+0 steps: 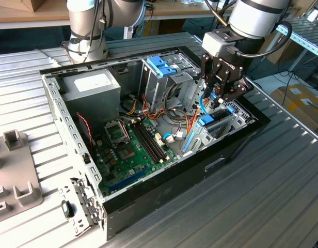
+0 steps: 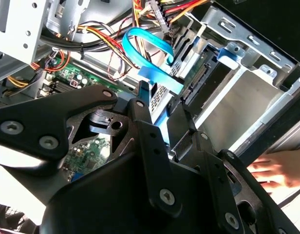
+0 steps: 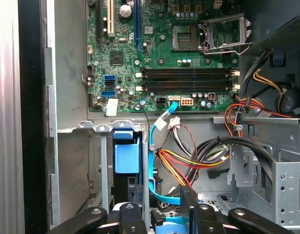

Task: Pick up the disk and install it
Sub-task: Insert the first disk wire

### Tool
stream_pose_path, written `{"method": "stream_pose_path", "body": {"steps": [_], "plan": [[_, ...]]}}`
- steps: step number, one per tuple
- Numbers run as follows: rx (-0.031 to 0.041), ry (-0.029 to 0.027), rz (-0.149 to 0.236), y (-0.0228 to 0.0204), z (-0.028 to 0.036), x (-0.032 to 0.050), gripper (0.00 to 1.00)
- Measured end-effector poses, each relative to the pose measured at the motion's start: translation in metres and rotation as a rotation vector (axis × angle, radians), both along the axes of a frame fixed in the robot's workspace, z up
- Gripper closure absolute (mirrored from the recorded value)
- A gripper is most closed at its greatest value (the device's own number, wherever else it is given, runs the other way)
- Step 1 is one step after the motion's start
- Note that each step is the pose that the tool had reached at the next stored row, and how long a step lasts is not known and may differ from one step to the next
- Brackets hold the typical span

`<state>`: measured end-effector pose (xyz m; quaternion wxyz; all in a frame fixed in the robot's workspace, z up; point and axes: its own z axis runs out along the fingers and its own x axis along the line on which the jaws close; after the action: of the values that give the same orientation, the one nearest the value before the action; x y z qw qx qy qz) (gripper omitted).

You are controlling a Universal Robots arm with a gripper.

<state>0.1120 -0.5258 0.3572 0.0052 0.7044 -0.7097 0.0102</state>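
**Disk on edge at the drive bay**

The disk (image 2: 162, 127) is not gripped between the two fingers (image 2: 147, 141), which are seen part open in both wrist views. It is on edge at the narrow slot of the grey drive bay (image 2: 237, 97). Whether the disk is touching the bay cannot be told.

In the exterior view the gripper (image 1: 219, 101) is seen lowered inside the open computer case (image 1: 53, 98), at the end towards the exterior view's right. The case is laid on its side on the ribbed counter (image 1: 262, 196), and this is judged to leave the bay reachable from above.

A blue data cable (image 2: 147, 41) is looped just beside the disk's edge. A bundle of red, yellow and black wires (image 3: 189, 161) is crowded against the bay, and either could be snagged. A light-blue tab (image 3: 126, 155) is stood in the neighbouring slot, beside the fingers. The motherboard (image 3: 155, 48) is spread beyond the bay. The fixed blue latch (image 1: 161, 64) is seated atop the taller cage, apart from the gripper. A person's hand (image 2: 281, 168) is seen beyond the case edge, near the bay.
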Motion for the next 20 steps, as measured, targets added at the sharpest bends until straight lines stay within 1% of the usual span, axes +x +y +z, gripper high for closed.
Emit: {"method": "stream_pose_path", "body": {"steps": [3, 6, 9, 11, 15, 17, 20], "plan": [[0.0001, 0.0, 0.0, 0.0, 0.0047, 0.0, 0.57], [0.0003, 0.0, 0.0, 0.0, 0.005, 0.0009, 0.57], [0.0001, 0.0, 0.0, 0.0, 0.0052, 0.0046, 0.57], [0.0001, 0.0009, 0.0, -0.0001, 0.007, 0.0067, 0.57], [0.0002, 0.0024, 0.0, 0.0, 0.007, 0.0162, 0.57], [0.0, 0.0031, 0.0, 0.0, 0.0075, 0.0172, 0.57], [0.0001, 0.0033, 0.0, 0.0, 0.0106, 0.0172, 0.57]]}}
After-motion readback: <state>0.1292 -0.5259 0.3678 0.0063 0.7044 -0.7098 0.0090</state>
